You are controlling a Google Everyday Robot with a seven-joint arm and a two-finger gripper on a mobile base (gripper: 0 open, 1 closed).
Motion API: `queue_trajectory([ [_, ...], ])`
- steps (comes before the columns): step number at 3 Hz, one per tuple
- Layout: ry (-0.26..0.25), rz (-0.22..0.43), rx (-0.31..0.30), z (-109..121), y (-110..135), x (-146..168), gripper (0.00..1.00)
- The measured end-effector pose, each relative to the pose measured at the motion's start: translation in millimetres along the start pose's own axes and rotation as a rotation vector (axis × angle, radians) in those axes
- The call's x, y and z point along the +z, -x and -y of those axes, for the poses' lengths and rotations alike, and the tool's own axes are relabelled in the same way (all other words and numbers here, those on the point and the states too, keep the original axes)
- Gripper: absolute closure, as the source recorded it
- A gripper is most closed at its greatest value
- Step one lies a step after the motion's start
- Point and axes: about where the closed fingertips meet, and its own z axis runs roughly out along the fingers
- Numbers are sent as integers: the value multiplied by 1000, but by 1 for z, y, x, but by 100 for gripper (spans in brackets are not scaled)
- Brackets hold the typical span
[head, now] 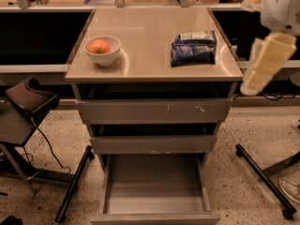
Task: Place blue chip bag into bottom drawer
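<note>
- On the cabinet top [150, 27], camera view, the blue chip bag [193, 48] lies flat toward the right side, near the right edge and a bit back from the front lip. It's crinkled dark-blue foil with lighter printed patches.
- Over on the left of that same top sits a white bowl [102, 50] with an orange [99, 46] in it, well apart from the bag.
- The gripper [253, 78] hangs off the right side of the cabinet, beside the top's front-right corner, at the end of a cream-coloured arm slanting down from the upper right. It's not touching the bag, and the claw is fully open.
- Below the top there's the scratched top drawer [154, 110], then the narrow middle drawer [153, 143]. Both look only slightly out.
- The bottom drawer [152, 179] is pulled well out toward the camera, with its plain grey floor showing.
- A dark stool thing [28, 100] stands on the speckled floor to the left, and a black wheeled leg [262, 177] to the right.
</note>
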Motion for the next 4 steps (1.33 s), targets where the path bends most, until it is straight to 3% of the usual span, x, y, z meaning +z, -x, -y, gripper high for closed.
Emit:
queue_trajectory([
  [1,-43,126,-111,59,59,12,0],
  [2,-29,173,-179,109,115,42,0],
  [3,29,175,-220,140,161,82,0],
  [4,-18,208,-233,163,186,75,0],
])
